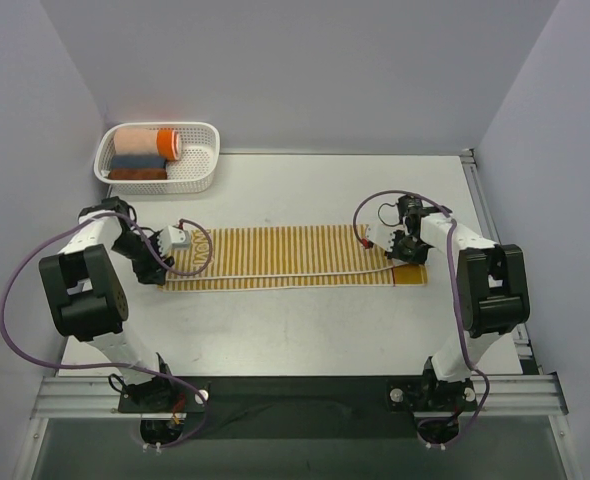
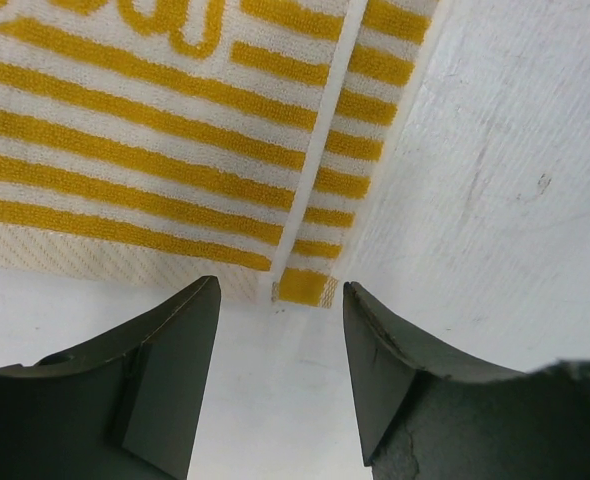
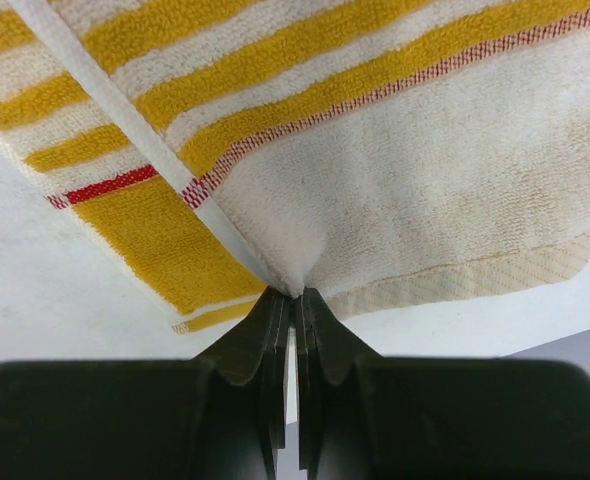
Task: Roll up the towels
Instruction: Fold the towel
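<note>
One striped towel [image 1: 285, 256] lies flat. My right gripper [image 3: 295, 300] pinches its end; my left gripper [image 2: 280, 292] stands open beside the other end. Three rolls [image 1: 140, 158] sit in one basket [image 1: 203, 178].

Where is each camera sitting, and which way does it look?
Top: high up behind the robot, looking down at the table, towel and basket; the left arm and right arm show whole.
Left wrist: on the left arm, looking down past the open left gripper at a towel corner.
Right wrist: on the right arm, looking along the right gripper, shut on the towel's edge.
Shared: all three see the towel; the wrist views see its opposite ends.
</note>
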{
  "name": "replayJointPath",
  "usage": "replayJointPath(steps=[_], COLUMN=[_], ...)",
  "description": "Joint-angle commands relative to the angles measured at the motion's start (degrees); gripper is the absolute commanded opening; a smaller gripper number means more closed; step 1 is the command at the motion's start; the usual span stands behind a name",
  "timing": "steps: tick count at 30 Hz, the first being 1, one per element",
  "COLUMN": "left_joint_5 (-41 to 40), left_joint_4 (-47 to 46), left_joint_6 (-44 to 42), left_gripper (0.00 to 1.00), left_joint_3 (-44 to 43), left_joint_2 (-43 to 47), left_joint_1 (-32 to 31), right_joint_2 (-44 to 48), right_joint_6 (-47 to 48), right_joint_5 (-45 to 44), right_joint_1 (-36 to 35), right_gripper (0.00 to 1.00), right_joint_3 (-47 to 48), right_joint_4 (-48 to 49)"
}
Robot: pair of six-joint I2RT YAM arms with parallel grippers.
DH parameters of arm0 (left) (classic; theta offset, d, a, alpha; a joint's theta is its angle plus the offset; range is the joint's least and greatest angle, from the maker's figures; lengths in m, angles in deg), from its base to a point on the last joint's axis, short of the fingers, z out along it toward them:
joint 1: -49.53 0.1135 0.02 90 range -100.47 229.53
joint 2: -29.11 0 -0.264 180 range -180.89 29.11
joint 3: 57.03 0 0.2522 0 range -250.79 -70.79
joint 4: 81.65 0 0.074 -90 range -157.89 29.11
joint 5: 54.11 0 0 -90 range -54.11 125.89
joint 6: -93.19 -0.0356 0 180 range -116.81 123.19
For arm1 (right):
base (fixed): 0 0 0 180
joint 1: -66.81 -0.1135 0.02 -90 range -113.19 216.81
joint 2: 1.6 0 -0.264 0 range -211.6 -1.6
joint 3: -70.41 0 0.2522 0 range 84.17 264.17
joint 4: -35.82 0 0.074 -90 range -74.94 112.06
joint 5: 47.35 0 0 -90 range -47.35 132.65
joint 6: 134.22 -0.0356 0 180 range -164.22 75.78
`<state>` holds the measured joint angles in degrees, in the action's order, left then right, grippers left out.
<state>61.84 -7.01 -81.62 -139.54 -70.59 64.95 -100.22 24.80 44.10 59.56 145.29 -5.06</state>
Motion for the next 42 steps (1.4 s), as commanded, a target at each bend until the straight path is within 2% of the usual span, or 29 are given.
replayJointPath(steps=[1,9,13,17,22,27,28,30,31,35,42], left_joint_5=[-0.9,-2.22,-2.93,-3.54,-4.24,-4.51,-4.34,-3.72,-3.46,-2.05,2.25], left_joint_4=[-0.5,-5.41,-7.53,-8.94,-11.13,-12.71,-12.72,-12.63,-12.63,-11.84,-7.55], left_joint_6=[-4.22,-3.87,-3.78,-3.87,-3.87,-2.9,-2.64,-1.76,-1.32,0.44,3.86], left_gripper=[0.63,0.61,0.57,0.47,0.44,0.26,0.2,0.15,0.08,0.0,0.0], left_joint_3=[1.24,3.45,4.5,5.47,6.26,6.88,6.88,6.44,6.26,4.77,-0.85], left_joint_2=[1.09,1.26,1.18,1.17,1.26,1.7,1.88,2.49,2.75,3.46,3.99], left_joint_1=[-1.26,-3.29,-3.64,-3.73,-3.82,-3.73,-3.64,-3.56,-3.47,-2.59,-0.13], right_joint_2=[0.98,0.81,0.54,0.37,0.19,0.19,0.19,0.37,0.45,0.54,2.21], right_joint_6=[-0.72,-0.9,-1.07,-1.34,-1.43,-1.95,-2.04,-2.04,-2.04,-2.22,-2.13], right_joint_5=[-0.57,-0.49,-0.4,-0.22,0.04,0.48,0.57,0.57,0.57,0.92,1.45], right_joint_1=[-0.49,-0.4,-0.4,-0.23,-0.31,-0.31,-0.31,-0.31,-0.23,0.3,0.92], right_gripper=[0.0,0.0,0.0,0.0,0.0,0.0,0.0,0.0,0.0,0.0,0.0], right_joint_3=[1.72,2.07,2.42,2.86,3.3,3.56,3.56,3.65,3.83,4.71,6.46], right_joint_4=[-3.65,-4.09,-4.35,-4.7,-5.14,-5.58,-5.49,-5.58,-5.58,-5.93,-7.78])
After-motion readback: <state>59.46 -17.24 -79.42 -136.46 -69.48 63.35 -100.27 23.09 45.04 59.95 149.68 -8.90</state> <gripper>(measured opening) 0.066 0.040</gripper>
